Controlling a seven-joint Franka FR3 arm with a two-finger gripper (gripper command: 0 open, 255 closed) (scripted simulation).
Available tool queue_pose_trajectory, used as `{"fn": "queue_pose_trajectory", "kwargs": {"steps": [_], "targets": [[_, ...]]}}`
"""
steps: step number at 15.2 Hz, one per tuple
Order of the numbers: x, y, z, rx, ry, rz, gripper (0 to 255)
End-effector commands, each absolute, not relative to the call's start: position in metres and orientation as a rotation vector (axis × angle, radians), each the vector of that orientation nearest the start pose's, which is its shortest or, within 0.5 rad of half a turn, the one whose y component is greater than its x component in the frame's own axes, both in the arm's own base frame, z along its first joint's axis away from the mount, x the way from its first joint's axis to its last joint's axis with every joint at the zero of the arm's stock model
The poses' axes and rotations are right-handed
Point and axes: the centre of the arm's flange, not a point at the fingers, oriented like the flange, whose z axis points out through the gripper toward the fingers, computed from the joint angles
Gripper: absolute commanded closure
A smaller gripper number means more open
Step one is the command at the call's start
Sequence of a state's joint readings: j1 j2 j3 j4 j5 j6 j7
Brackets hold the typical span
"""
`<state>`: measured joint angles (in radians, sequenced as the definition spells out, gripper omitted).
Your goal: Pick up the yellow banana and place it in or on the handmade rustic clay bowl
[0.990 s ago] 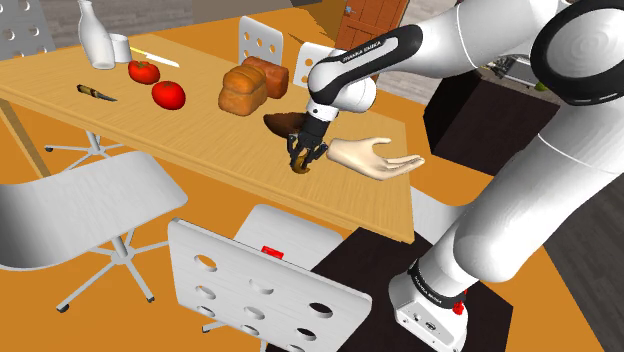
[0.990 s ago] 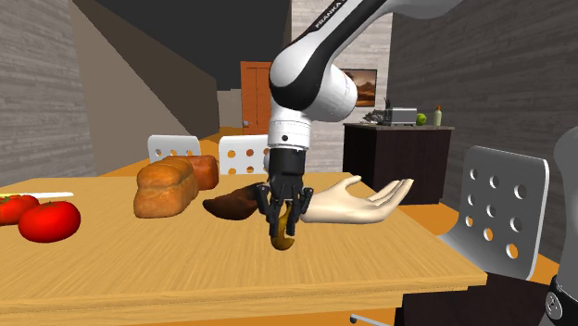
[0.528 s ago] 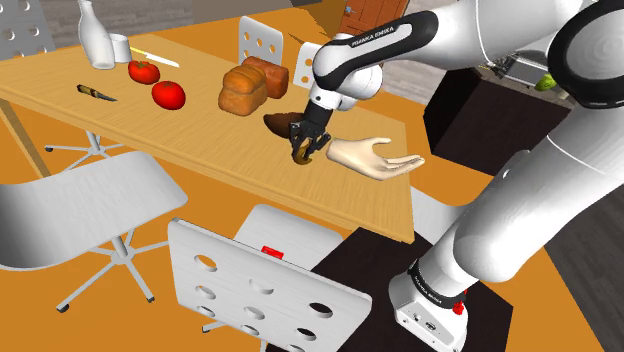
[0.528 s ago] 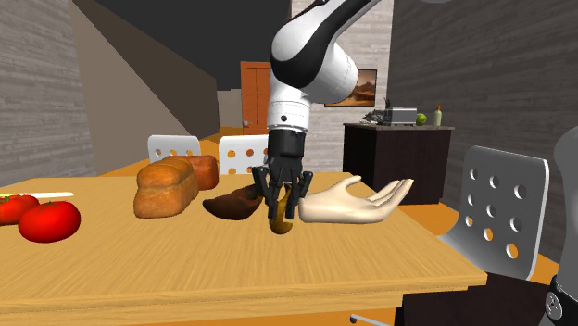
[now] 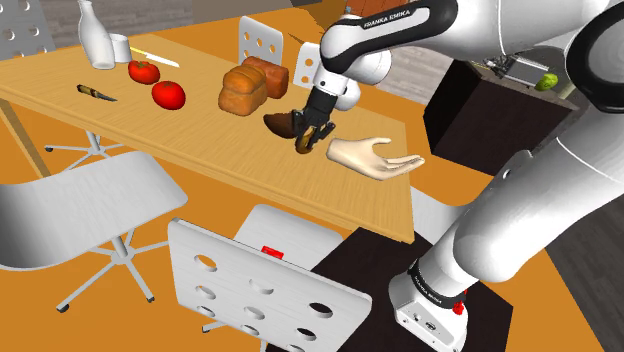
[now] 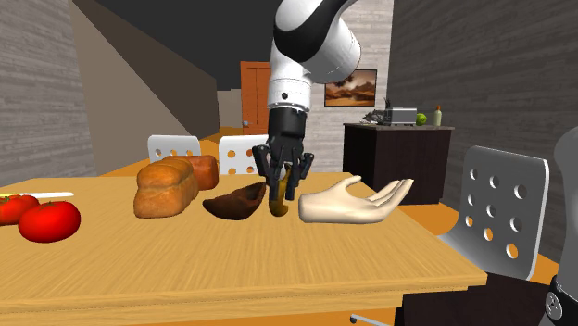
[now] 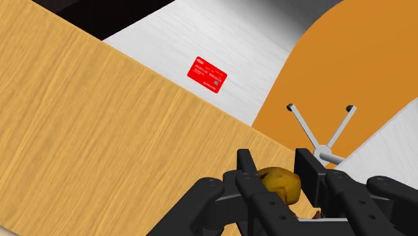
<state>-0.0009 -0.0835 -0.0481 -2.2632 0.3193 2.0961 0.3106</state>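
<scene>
I looked at the black gripper (image 5: 306,143) and its two fingers were pinching the banana (image 5: 303,148). In the wrist view the fingers (image 7: 246,164) stood on each side of the banana (image 7: 279,184) and pressed on it. The banana was yellow with a lot of brown on it.

In the second exterior view the gripper (image 6: 281,185) pointed down and the banana (image 6: 277,204) hung below the fingertips. It was between the dark brown bowl (image 6: 233,202) and a pale model hand (image 6: 357,201). It was just beside the bowl's rim, not in the bowl. It looked lifted off the wooden table (image 6: 232,273), but I could not tell how high.

In the shoulder view the bowl (image 5: 280,123) sat on the table (image 5: 120,125) near the far edge, and the pale hand (image 5: 370,158) lay palm up close by. Two brown loaves of bread (image 5: 244,90) sat past the bowl. Further along I saw two red tomatoes (image 5: 168,94), a small knife (image 5: 97,93) and a white bottle (image 5: 96,38).

A white chair (image 5: 270,295) with round holes in its back stood at the near side of the table. A small red card (image 7: 207,72) lay on its seat.
</scene>
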Motion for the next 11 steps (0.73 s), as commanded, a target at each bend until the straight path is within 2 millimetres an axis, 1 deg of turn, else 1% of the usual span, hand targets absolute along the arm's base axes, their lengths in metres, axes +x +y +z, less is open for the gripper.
{"fn": "queue_pose_trajectory", "kwargs": {"steps": [1,11], "targets": [[0.510,-0.016,0.394,-2.776,0.757,0.172,255],[0.623,-0.085,0.395,-2.776,0.757,0.172,255]]}}
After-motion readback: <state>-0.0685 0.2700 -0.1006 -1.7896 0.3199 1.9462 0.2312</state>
